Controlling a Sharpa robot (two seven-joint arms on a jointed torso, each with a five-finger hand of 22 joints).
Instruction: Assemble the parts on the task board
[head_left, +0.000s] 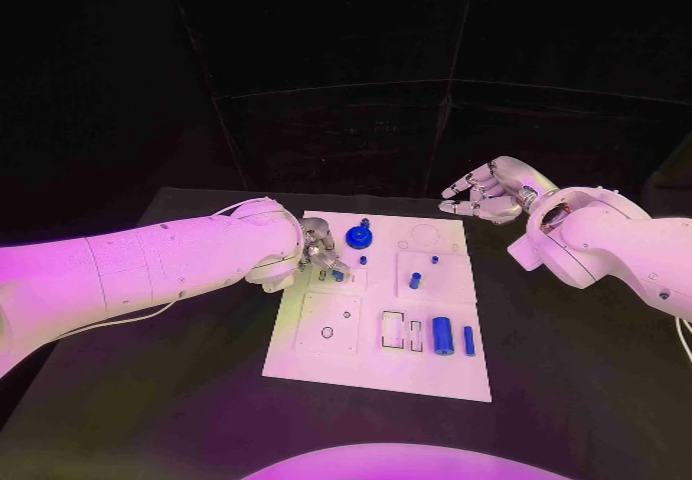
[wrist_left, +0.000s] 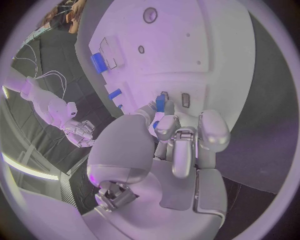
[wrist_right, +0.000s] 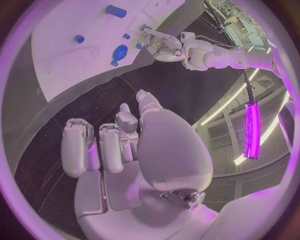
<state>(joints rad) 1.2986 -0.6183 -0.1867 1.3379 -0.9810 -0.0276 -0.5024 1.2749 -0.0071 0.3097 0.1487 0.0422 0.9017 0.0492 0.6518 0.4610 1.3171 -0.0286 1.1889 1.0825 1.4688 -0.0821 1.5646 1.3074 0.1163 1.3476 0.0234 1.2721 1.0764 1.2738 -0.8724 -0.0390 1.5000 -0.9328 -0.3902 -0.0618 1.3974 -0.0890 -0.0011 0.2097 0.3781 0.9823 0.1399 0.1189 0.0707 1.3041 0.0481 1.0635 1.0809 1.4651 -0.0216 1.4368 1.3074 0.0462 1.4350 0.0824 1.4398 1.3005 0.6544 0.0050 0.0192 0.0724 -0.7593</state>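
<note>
Left hand (head_left: 320, 256) pinches a small blue part (wrist_left: 160, 103) over the task board (head_left: 361, 350); lower it squarely. Right hand (head_left: 486, 192) hangs open, clear of the board.

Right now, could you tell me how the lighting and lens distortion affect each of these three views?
Head view: magenta light tints the white rectangular task board and both arms; the background is near black. Left wrist view: the fisheye bends the board's straight edges, and the silver left hand looms large. Right wrist view: the silver right hand fills the middle; a bright magenta strip light glares at the rim.
</note>
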